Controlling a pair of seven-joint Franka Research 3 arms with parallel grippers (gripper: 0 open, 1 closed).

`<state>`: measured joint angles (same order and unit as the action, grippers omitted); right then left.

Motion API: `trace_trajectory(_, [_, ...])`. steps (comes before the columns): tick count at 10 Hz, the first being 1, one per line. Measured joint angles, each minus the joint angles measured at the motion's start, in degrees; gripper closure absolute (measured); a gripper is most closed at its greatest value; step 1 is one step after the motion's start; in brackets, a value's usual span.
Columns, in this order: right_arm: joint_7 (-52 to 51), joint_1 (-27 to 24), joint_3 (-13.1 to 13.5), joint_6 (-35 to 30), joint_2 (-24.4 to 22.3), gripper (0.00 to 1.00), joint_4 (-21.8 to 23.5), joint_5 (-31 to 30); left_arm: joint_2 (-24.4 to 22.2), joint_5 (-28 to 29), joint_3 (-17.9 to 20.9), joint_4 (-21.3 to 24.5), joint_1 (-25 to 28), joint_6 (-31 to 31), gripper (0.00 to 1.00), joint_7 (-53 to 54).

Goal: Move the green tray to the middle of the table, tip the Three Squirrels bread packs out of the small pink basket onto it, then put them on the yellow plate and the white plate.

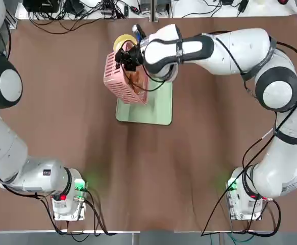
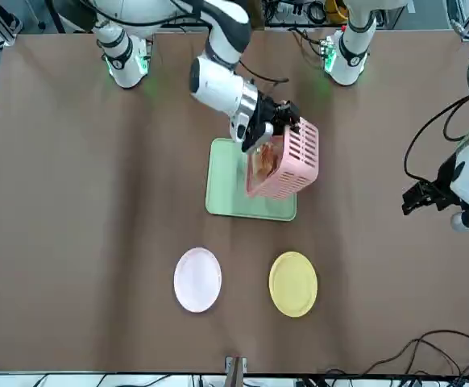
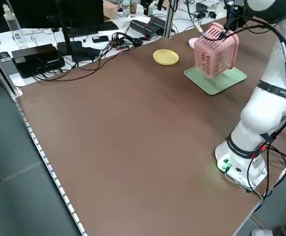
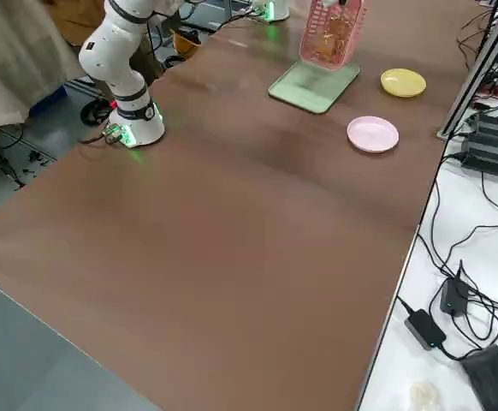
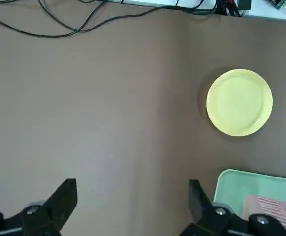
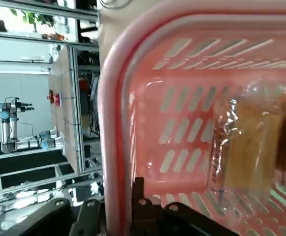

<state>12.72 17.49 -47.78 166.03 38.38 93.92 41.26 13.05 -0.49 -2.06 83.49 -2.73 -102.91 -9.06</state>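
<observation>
The small pink basket [image 2: 291,161] hangs tipped on its side over the green tray [image 2: 228,201], which lies mid-table. My right gripper [image 2: 271,121] is shut on the basket's rim [image 6: 108,123]. Three Squirrels bread packs [image 6: 251,147] still lie inside against the lattice wall, showing through the basket's mouth [image 2: 260,168]. The yellow plate [image 2: 292,283] and the white plate [image 2: 197,279] sit empty on the far side of the tray from the arms' bases. My left gripper [image 5: 131,201] hovers open over bare table at my left, apart from everything.
The table [image 1: 62,127] is bare brown around the tray. Cables and electronics [image 3: 40,56] lie on a bench beyond its far edge. In the top view the right arm's forearm [image 1: 225,46] stretches across the back right of the table.
</observation>
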Motion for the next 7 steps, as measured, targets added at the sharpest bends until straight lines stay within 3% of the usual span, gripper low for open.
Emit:
trace_trajectory(2, [-4.91,-0.1,2.95,-6.15,-0.9,0.94,-2.32,8.44,0.06,0.0,0.02,0.0,-0.03,0.0,0.0,-0.09])
trace_trajectory(6, [-32.13,0.32,4.61,-11.46,-3.71,0.94,-2.11,40.26,0.07,0.0,0.06,0.0,0.0,0.0,0.0,-0.17])
trace_trajectory(7, [-37.18,0.45,4.66,-11.46,-3.77,0.94,-1.57,44.96,0.07,0.0,0.06,0.01,-0.01,0.0,0.0,-0.17])
